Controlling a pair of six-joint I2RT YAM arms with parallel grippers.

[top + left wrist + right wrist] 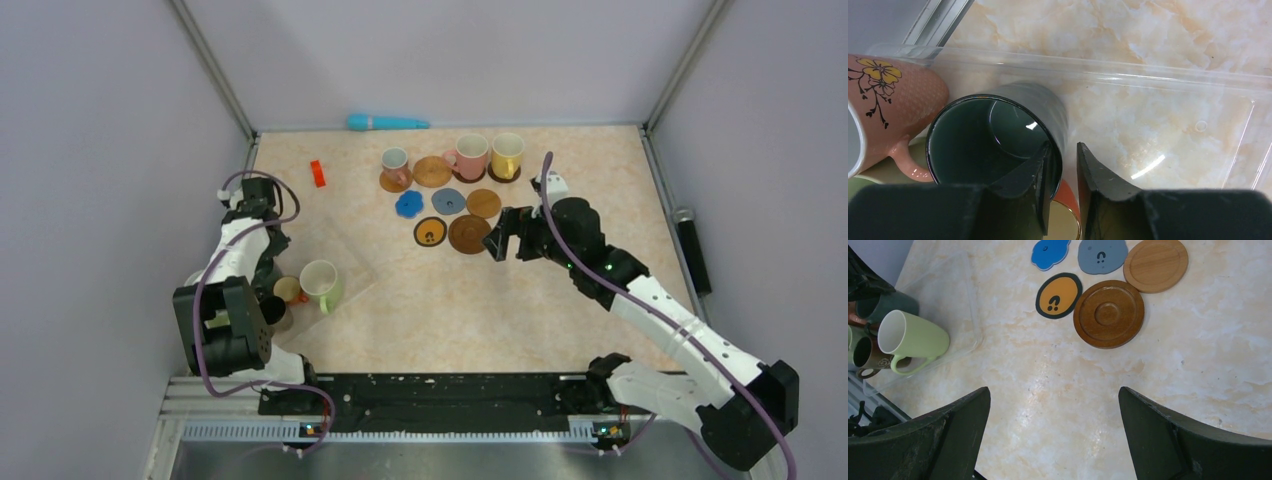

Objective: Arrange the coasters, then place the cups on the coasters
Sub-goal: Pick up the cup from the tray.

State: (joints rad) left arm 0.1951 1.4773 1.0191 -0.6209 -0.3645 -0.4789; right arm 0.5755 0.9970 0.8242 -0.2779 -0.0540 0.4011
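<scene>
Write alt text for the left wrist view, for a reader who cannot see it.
The left claw straddles the wall of a dark cup standing upright in a clear tray, one finger inside the mouth and one outside, not yet clamped. A pink flowered mug stands beside it.

Desk (1198,365): cream-and-peach marbling. Pink mug (898,95): yellow flower, black stems. Black mug (998,135): glossy. Around the dark brown coaster (1108,314): orange coaster (1059,295) with black rim, bright blue coaster (1050,252), grey-blue coaster (1102,255), tan coaster (1155,265).
</scene>
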